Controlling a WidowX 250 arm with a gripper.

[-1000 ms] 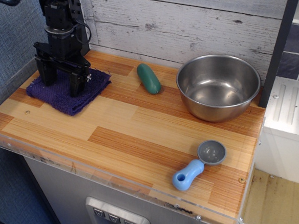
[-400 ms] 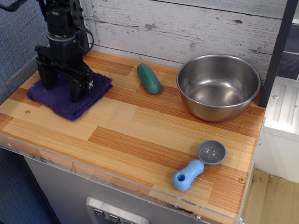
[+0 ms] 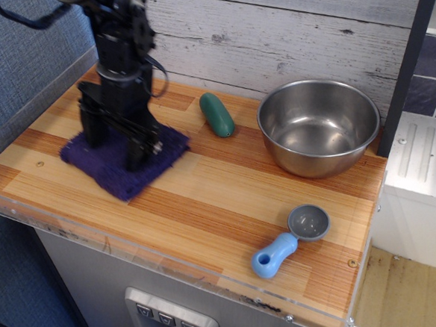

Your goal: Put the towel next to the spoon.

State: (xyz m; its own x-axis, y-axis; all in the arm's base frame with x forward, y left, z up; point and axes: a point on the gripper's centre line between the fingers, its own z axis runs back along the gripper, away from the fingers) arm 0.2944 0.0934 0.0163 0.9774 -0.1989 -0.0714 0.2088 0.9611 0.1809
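Observation:
The dark purple towel (image 3: pixel 126 176) lies flat on the left part of the wooden counter (image 3: pixel 206 202). My gripper (image 3: pixel 114 144) stands upright on it, its two black fingers spread wide and their tips pressed down into the cloth. The jaws are open, with nothing pinched between them. The spoon (image 3: pixel 287 242), with a light-blue handle and a round grey bowl, lies near the counter's front right edge, well apart from the towel.
A large steel bowl (image 3: pixel 319 126) stands at the back right. A green oblong object (image 3: pixel 217 114) lies at the back, just right of the towel. A wooden wall runs behind the counter, and a clear plastic lip edges its front.
The gripper has moved right and toward the front edge, and the towel has slid along under its fingertips, away from the left wall.

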